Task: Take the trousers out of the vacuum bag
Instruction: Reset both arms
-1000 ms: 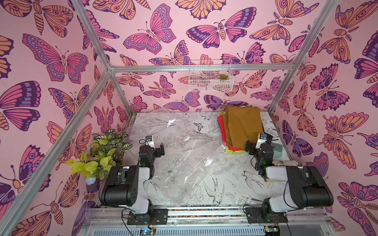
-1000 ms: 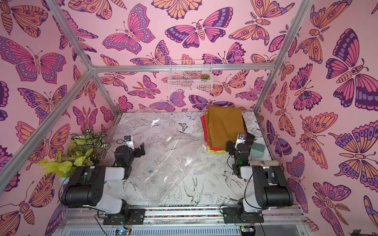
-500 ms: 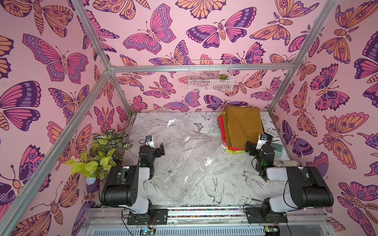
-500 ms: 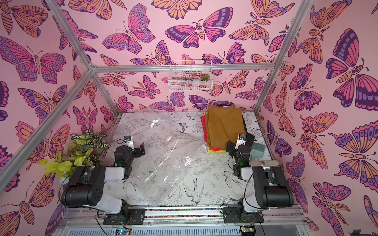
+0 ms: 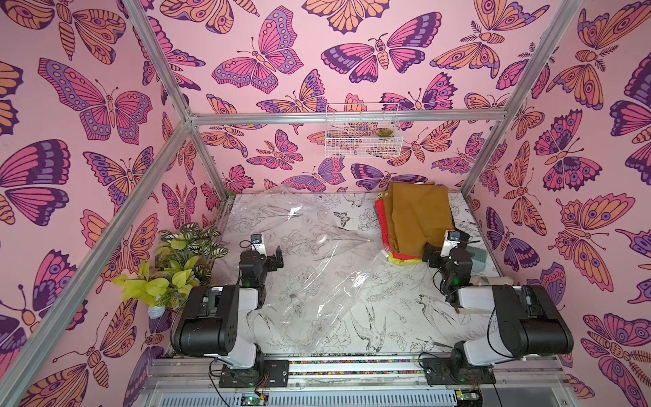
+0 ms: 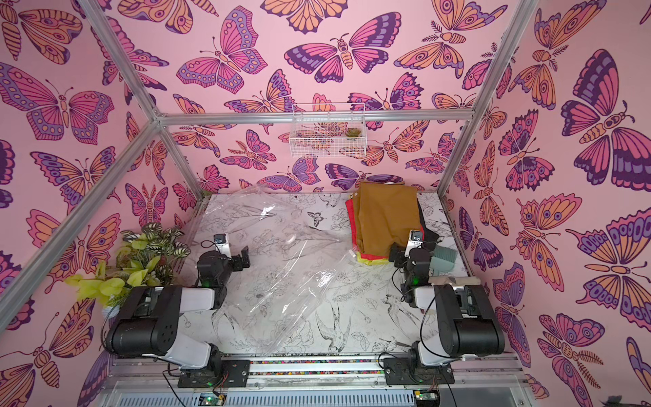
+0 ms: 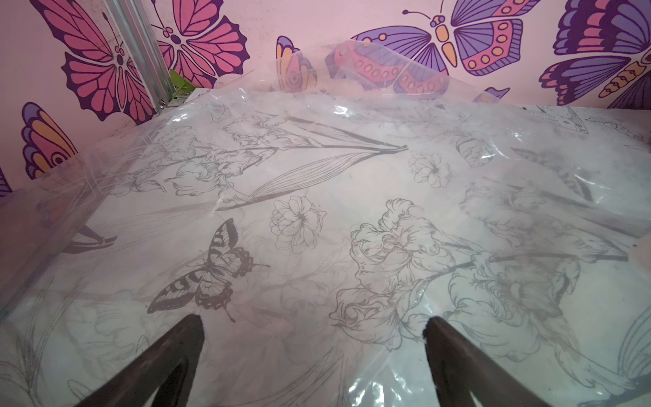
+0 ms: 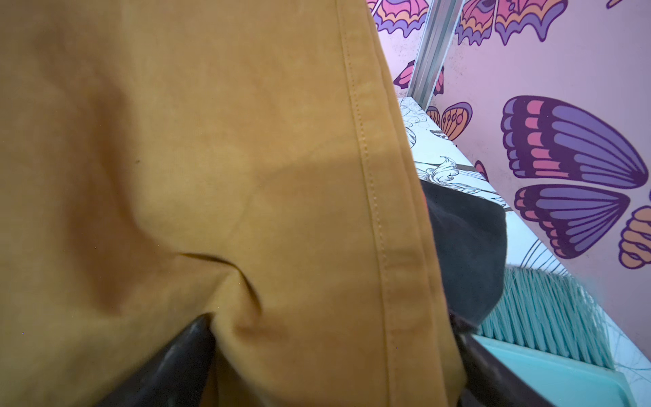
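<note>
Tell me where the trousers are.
In both top views the trousers lie stacked at the far right of the table, beside the vacuum bag, with the right hand at their near edge.

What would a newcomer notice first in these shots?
The loud pink butterfly walls enclose the cell on every side. Next comes the stack of trousers, mustard brown on top, at the far right corner of the table. The clear vacuum bag, seemingly empty, sprawls crumpled across the middle.
</note>
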`<state>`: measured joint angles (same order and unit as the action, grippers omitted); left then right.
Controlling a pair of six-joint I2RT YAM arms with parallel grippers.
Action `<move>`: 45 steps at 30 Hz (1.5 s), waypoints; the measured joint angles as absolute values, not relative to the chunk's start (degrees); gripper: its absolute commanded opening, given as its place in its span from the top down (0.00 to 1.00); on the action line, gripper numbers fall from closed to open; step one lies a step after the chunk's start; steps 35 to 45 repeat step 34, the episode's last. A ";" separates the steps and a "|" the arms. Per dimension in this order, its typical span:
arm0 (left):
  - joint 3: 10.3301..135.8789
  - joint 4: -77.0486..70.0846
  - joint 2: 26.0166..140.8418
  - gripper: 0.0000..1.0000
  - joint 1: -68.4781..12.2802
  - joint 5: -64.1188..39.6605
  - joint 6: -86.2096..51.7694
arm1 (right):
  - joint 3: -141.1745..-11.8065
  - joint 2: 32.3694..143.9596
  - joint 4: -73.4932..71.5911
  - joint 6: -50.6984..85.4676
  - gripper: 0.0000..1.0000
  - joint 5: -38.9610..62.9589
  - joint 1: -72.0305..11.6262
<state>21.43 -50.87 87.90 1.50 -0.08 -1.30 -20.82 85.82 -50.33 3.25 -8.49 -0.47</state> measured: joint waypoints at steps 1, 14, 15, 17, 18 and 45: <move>21.43 -50.87 87.90 0.00 1.50 -0.08 -1.28 | -20.91 85.80 -50.22 3.22 0.01 -8.49 -0.47; 21.43 -50.89 87.90 0.00 1.50 -0.08 -1.26 | -19.64 85.32 -52.14 3.31 0.01 -8.64 -0.47; 21.43 -50.87 87.90 0.00 1.50 -0.08 -1.26 | -18.06 85.06 -54.33 3.46 0.01 -8.84 -0.47; 21.43 -50.87 87.90 0.00 1.50 -0.08 -1.26 | -16.58 85.19 -56.10 3.81 0.01 -8.91 -0.47; 21.43 -50.87 87.90 0.00 1.50 -0.08 -1.26 | -16.95 85.43 -55.70 3.77 0.01 -8.64 -0.47; 21.43 -50.87 87.90 0.00 1.50 -0.08 -1.26 | -21.76 85.71 -48.58 3.36 0.01 -7.51 -0.30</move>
